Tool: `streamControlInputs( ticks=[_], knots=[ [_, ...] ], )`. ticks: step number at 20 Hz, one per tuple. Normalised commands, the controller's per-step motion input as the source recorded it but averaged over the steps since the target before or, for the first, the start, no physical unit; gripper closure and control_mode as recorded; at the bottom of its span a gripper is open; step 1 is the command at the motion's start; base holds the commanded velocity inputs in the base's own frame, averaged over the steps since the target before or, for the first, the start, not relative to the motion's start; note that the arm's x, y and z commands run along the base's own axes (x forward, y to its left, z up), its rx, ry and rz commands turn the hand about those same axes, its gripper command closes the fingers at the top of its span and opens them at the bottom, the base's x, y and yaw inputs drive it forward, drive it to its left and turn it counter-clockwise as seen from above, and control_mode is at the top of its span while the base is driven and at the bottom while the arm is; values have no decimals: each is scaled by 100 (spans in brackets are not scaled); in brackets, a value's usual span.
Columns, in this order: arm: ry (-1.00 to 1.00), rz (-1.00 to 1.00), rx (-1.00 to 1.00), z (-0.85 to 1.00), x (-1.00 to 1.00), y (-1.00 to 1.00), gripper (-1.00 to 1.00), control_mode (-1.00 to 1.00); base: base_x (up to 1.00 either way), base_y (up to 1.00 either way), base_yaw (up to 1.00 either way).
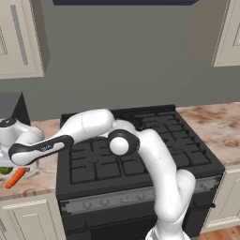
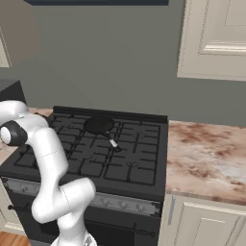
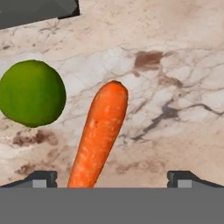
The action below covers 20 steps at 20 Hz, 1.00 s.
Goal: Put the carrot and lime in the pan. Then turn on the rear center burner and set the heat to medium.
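Carrot (image 3: 99, 135) lies beside lime (image 3: 32, 93) on marble counter (image 3: 183, 78) — pincer (image 3: 112, 179) spread wide.

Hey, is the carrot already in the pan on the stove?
No, the carrot lies on the marble counter beside the lime, while the pan sits empty on the stove.

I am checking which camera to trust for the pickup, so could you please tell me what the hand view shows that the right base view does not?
Hand view alone: the carrot and the lime lying apart on marbled counter, with the open hand above the carrot's thin end. Right base view alone: the pan on the stove's rear grates, and the knobs along the stove front. Both: marbled countertop.
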Motion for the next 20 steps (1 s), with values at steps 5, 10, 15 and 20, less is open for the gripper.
streamControlInputs(
  ticks=[5, 10, 15, 20],
  knots=[
    [3, 0, 0, -45, 13, 0, -100, -100, 0, 0, 0],
    [0, 0, 1, -28, 24, 0, -100, -100, 0, 0, 0],
    [2, 0, 0, -9, 21, 7, -100, -100, 0, 0, 0],
    [5, 0, 0, -6, 0, 20, -100, -100, 0, 0, 0]
  ],
)
